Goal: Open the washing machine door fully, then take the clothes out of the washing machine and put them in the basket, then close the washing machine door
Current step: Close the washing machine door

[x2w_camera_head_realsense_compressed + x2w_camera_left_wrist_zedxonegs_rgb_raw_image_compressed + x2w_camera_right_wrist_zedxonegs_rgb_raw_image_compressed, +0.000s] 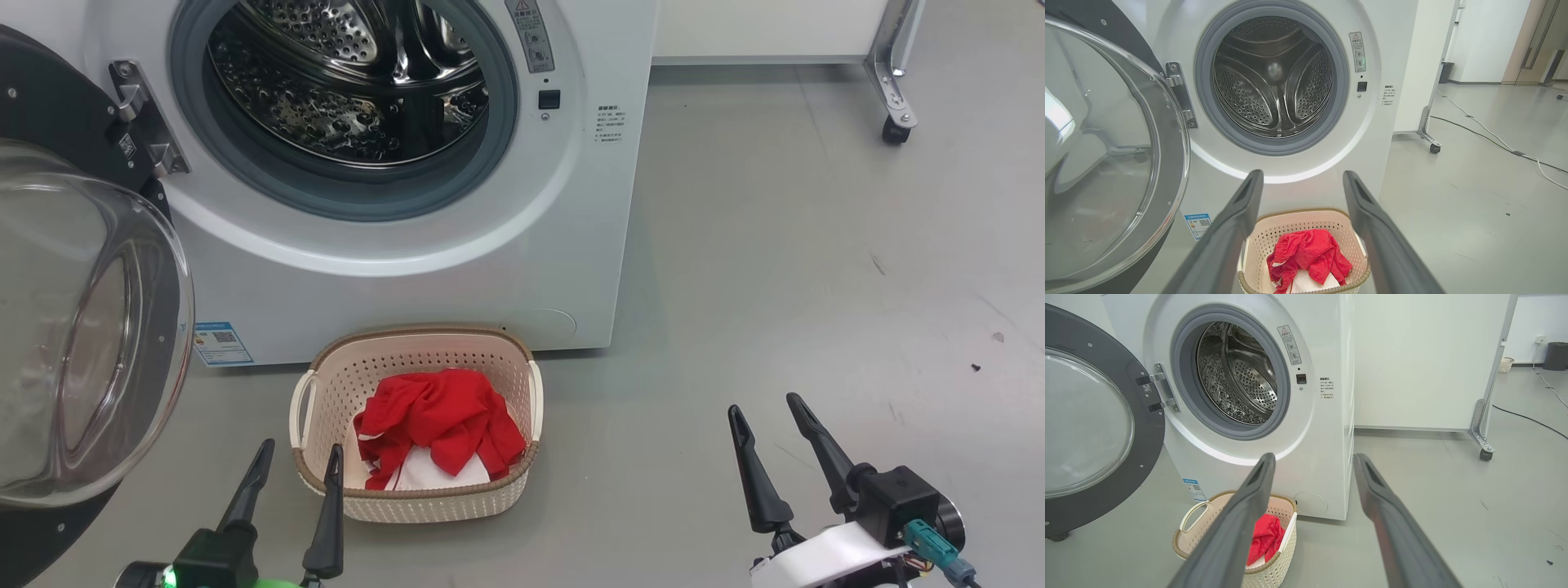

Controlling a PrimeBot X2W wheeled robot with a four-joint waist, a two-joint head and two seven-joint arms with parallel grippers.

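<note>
On the grey floor (775,286) before the washing machine (457,278), its door (90,327) standing wide, the basket (424,505) holds the red clothes (441,416), while the left gripper (301,447) beside it and the right gripper (764,404) farther off gape empty.

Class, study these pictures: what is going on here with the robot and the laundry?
Nothing is being handled right now. The washing machine door stands wide open, the drum looks empty, and the red clothes lie in the basket before the washing machine. The left gripper and right gripper hover open, holding nothing. Only closing the door remains.
</note>
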